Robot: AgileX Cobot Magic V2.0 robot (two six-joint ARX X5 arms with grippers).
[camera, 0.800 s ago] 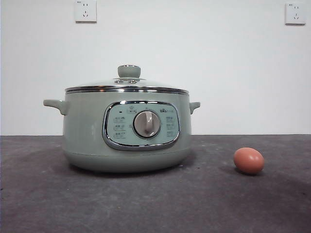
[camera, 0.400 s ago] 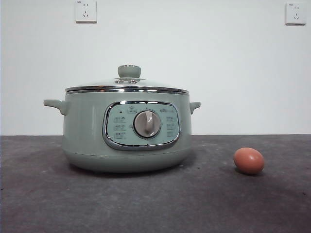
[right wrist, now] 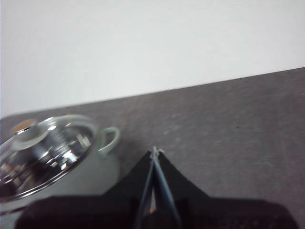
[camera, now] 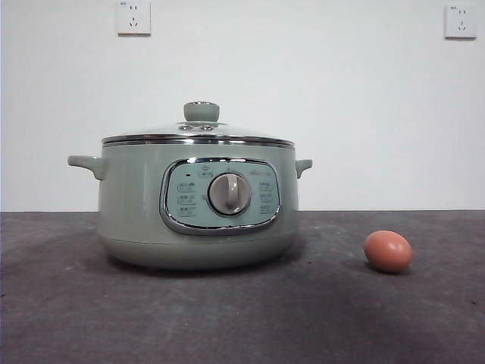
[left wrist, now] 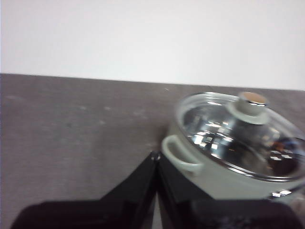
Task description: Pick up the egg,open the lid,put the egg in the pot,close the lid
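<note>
left gripper, right gripper, black tapered fingers

From my station I see no change across the last second: nothing on the tabletop has shifted, and no arm has entered the front view.
</note>
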